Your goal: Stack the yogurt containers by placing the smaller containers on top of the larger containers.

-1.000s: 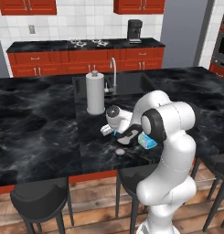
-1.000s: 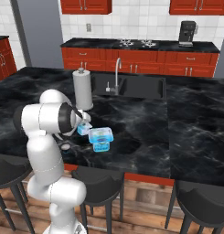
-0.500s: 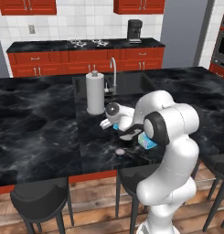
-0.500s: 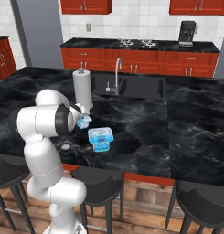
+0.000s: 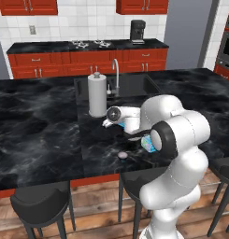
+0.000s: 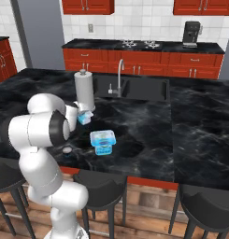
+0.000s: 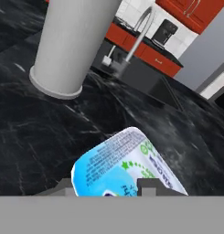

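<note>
The smaller container (image 7: 125, 164), a light-blue cup lying tilted, sits between my fingertips. In the right base view it (image 6: 85, 117) hangs just above the black counter, in front of the paper-towel roll. My gripper (image 6: 81, 116) is shut on it; from the left base view the gripper (image 5: 109, 122) is low over the counter. The larger container (image 6: 103, 141), a light-blue tub with a white-and-green lid, stands on the counter right of the gripper. In the left base view the tub (image 5: 147, 145) peeks out from behind my arm.
A tall white paper-towel roll (image 5: 97, 94) (image 7: 72, 45) stands close behind the gripper. A small grey disc (image 5: 122, 154) (image 6: 67, 150) lies near the counter's front edge. The sink (image 6: 139, 86) with its faucet (image 6: 119, 74) is set in the counter farther back.
The gripper has risen a little with the small cup and drawn closer to the paper-towel roll. The larger tub has stayed in place.
</note>
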Motion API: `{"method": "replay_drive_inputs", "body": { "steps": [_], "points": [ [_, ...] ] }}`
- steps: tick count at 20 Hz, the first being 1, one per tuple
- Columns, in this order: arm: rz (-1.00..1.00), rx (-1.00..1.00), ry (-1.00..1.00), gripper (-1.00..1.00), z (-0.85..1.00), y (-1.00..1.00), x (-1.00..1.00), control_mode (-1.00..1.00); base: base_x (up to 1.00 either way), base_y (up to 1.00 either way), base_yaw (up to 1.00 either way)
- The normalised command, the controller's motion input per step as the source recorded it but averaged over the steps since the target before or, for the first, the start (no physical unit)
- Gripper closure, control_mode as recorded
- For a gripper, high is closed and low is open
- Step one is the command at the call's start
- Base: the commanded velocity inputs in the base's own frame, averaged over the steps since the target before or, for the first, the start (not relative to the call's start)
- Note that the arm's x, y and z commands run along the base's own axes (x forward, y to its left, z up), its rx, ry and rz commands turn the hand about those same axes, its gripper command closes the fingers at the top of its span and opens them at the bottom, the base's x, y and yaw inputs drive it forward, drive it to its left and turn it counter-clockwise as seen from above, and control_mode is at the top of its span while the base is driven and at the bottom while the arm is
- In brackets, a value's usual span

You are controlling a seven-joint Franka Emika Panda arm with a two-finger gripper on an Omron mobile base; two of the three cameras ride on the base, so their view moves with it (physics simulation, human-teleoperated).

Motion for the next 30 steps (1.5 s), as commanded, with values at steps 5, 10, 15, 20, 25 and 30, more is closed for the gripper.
{"method": "replay_drive_inputs", "body": {
  "steps": [5, 10, 15, 20, 25, 30],
  "points": [
    [-0.01, -0.09, -0.12, 1.00, 0.51, -0.01, -0.15, -1.00, 0.00, 0.00, 0.00],
    [-0.05, -0.09, -0.04, 1.00, 0.39, -0.25, -0.32, -1.00, 0.00, 0.00, 0.00],
    [-0.07, -0.07, 0.01, 1.00, 0.39, -0.33, -0.30, -1.00, 0.00, 0.00, 0.00],
    [-0.08, -0.05, 0.04, 1.00, 0.53, -0.26, -0.16, -1.00, 0.00, 0.00, 0.00],
    [-0.07, -0.02, 0.04, 1.00, 0.17, -0.23, -0.13, -1.00, 0.00, 0.00, 0.00],
    [0.00, 0.00, 0.00, 1.00, -0.03, -0.02, 0.00, -1.00, 0.00, 0.00, 0.00]
  ]
}}
